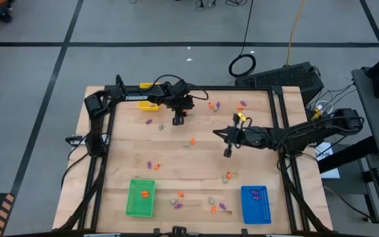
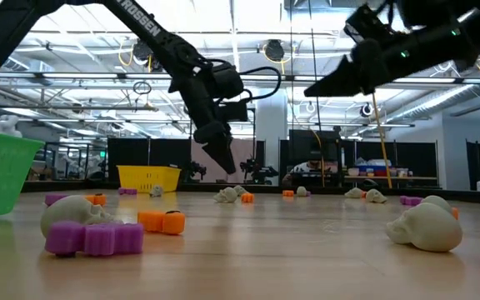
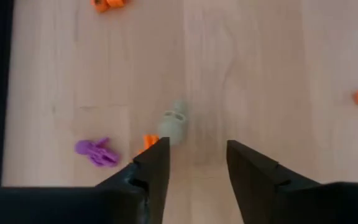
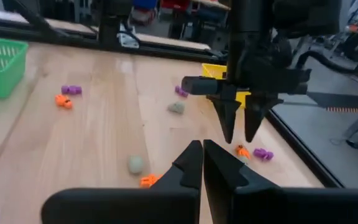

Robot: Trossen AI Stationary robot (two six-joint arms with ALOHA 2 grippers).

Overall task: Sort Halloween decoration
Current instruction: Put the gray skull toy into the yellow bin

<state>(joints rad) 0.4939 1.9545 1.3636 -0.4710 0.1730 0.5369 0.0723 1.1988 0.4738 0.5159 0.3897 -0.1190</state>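
Trinkets scattered over your counter (image 1: 196, 168), both arms raised.
Your left gripper (image 3: 194, 163) hangs with fingers parted and empty above a beige-grey trinket (image 3: 173, 125); your right gripper (image 4: 202, 163) hovers mid-counter, fingers closed on nothing; the Halloween decoration (image 1: 229, 176) lies loose all around.

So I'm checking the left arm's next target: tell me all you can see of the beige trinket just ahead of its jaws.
The beige trinket is a small, pale grey-beige lump, rounded with a knob at one end, plastic-looking and matte. It lies on the bare wooden table, free of any tray. An orange trinket sits close beside it; whether they touch is unclear. The left gripper hangs above it, jaws open, not touching it.
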